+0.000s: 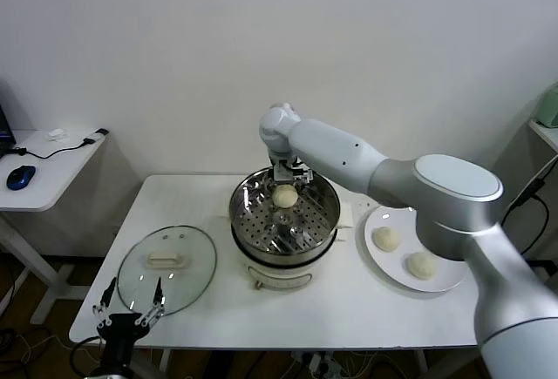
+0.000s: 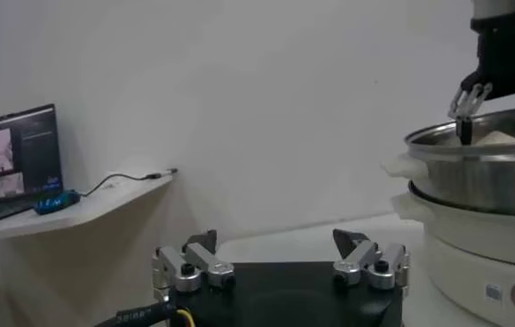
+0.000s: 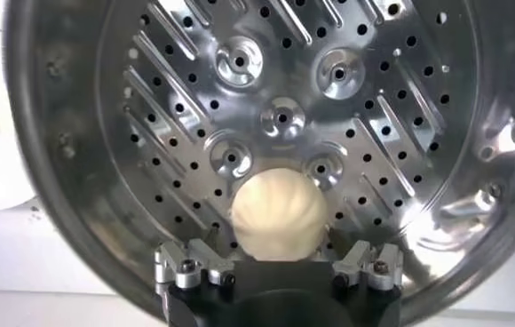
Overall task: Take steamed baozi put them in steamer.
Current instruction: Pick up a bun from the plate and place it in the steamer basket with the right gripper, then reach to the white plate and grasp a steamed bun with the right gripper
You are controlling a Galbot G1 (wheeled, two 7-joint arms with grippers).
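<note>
Here the bun sits on the steamer's perforated tray, between the right gripper's open fingers; lift the gripper away gently and leave the bun where it rests. Two buns wait on the plate. The left gripper idles, fingers spread, beside the lid.

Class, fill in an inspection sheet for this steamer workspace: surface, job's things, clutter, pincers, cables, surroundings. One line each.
Surface: white table, holding everything below.
Job's things: steel steamer on a white base at centre; one baozi on its perforated tray; two baozi on the white plate to the robot's right.
Clutter: glass lid lying flat to the robot's left.
Pincers: right pincer inside the steamer, fingers open around the baozi; left pincer open, idle at the table's near left edge.
Cables: a black cable on the side desk.
Surroundings: white wall; side desk with a blue mouse.
</note>
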